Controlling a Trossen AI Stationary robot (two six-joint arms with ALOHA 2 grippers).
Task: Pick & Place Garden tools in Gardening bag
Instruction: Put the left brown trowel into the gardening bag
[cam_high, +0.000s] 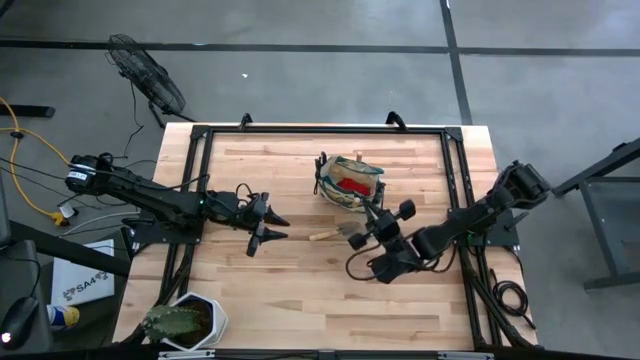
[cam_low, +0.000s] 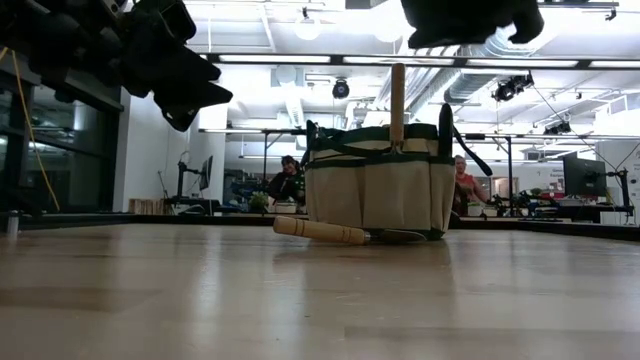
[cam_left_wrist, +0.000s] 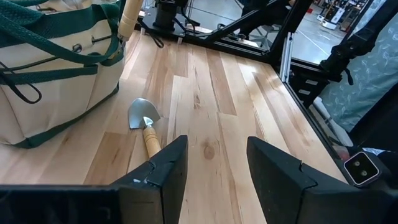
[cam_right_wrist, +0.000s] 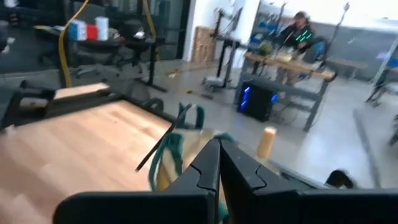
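Note:
The khaki gardening bag (cam_high: 350, 180) with green trim stands at the table's far middle, with something red inside and a wooden handle (cam_low: 397, 95) sticking up out of it. A wooden-handled trowel (cam_high: 335, 234) lies flat on the table just in front of the bag; it also shows in the left wrist view (cam_left_wrist: 144, 124). My left gripper (cam_high: 284, 228) is open and empty, hovering left of the trowel's handle end, fingers (cam_left_wrist: 171, 163) pointing at it. My right gripper (cam_high: 367, 228) is shut and empty, raised above the trowel's blade, pointing toward the bag (cam_right_wrist: 180, 155).
A plant in a white hexagonal pot (cam_high: 190, 320) stands at the near left corner. Black frame rails (cam_high: 320, 130) run around the tabletop. People sit at benches in the room beyond the table (cam_low: 465, 180). Bare wood lies across the near half of the table.

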